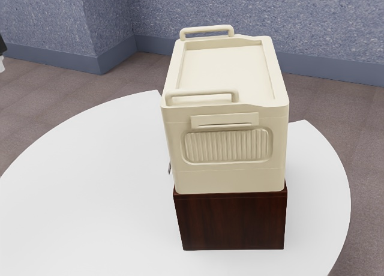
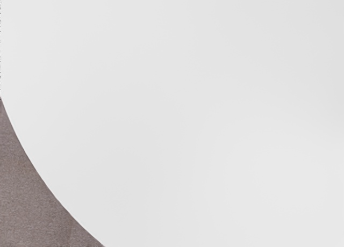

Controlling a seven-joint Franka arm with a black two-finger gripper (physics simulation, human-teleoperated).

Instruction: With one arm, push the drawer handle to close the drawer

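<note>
Beside the cream case (image 1: 231, 180), low along its flank toward the exterior view's left, a thin metal sliver is seen that is judged to be the drawer handle (image 1: 170, 168). The case is carried by a dark wood cabinet (image 1: 233, 222) on a round white table (image 1: 90, 192). Well apart from the case, at the exterior view's left edge, the gripper (image 1: 2, 63) is only partly caught; whether it is set wide or narrow cannot be told, nor whether anything is held. By the wrist camera, the tabletop and its curved rim are shown against the brown floor (image 2: 27, 204).

The handle is placed between gripper and case, so a push toward the exterior view's right is called for, across the case's long axis, which is stretched away from the exterior camera. The approach is judged to be barely begun. A descent to handle height seems to be needed first; if the gripper is brought in too high, the case could be struck instead. How far the drawer is pulled out cannot be told.
</note>
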